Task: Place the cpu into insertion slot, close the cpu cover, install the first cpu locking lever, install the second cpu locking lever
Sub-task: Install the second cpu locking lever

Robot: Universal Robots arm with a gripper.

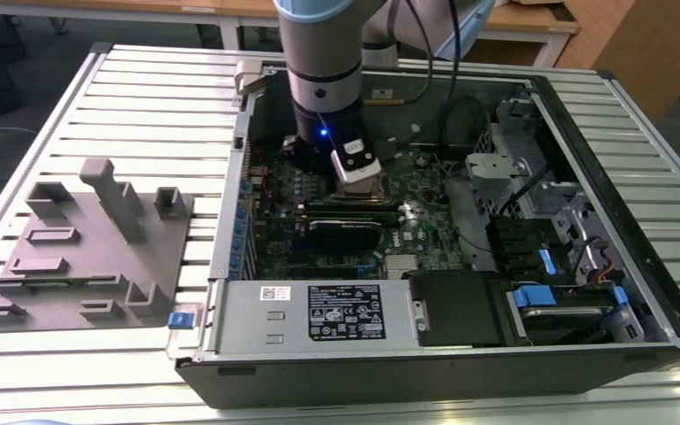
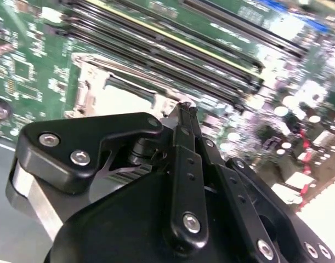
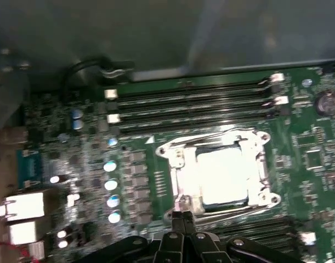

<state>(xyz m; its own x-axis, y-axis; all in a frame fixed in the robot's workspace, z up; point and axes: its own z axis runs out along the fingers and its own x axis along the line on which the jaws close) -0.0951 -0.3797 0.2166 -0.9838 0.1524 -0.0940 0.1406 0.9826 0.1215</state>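
Note:
The cpu [image 3: 222, 174] lies flat in the insertion slot [image 3: 264, 164], its silvery top glaring bright. The cpu cover [image 3: 181, 178], a thin silver frame, lies down around it. A thin metal lever [image 3: 238, 209] runs along the socket edge nearest my fingers. My gripper [image 3: 182, 215] is shut with nothing between its fingers, its tips just beside the cover's corner. In the second wrist view the gripper [image 2: 186, 108] has its black fingers pressed together over the socket edge [image 2: 96, 87]. In the exterior view the gripper [image 1: 357, 180] reaches down into the computer case over the socket [image 1: 367, 190].
Long memory slots [image 3: 189, 104] flank the socket. A black card [image 1: 343, 232] lies across the board nearer the power supply [image 1: 316, 310]. Case walls [image 1: 623, 177], cables and drive bays [image 1: 552, 292] close in the exterior view's right. A grey fixture [image 1: 92, 248] sits on the slatted table.

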